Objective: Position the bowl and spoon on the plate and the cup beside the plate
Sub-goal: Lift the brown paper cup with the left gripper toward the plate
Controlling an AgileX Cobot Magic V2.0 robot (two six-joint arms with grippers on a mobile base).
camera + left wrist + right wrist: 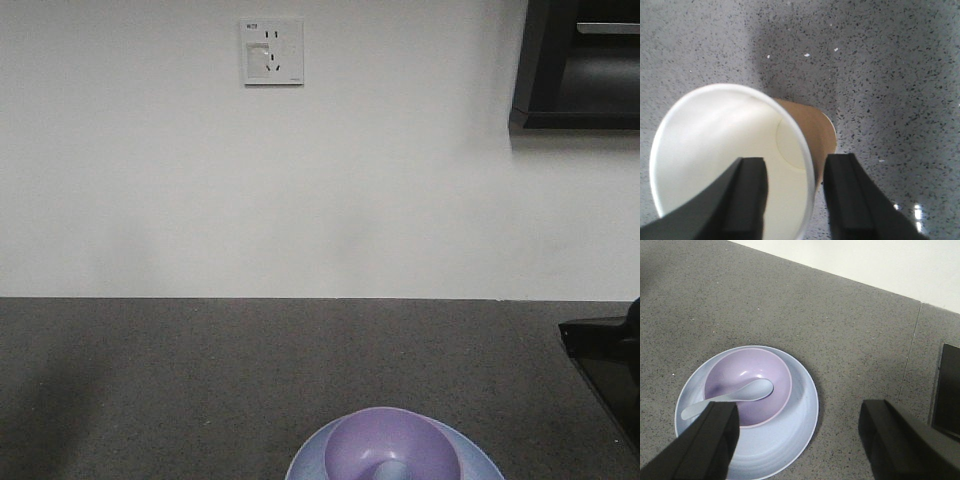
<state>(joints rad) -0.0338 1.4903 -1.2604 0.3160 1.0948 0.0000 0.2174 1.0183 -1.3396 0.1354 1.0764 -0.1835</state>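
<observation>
Matte lavender bowl (pixel 740 367) (spoon (pixel 752 390) inside) sits on round, shallow plate (pixel 801 412).

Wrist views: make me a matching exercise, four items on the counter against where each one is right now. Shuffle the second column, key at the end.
Things
1. small lavender-purple plastic bowl
2. small pale blue-white spoon
3. round shallow pale blue plate
4. brown paper cup

Places
A. wall straddled by the open left gripper
B. directly on the dark speckled countertop, bowl on top
C. scoop inside the bowl, handle out over its rim
D. sitting on the plate

Pairs: 1-D, 2-C, 3-B, 4-A
</observation>
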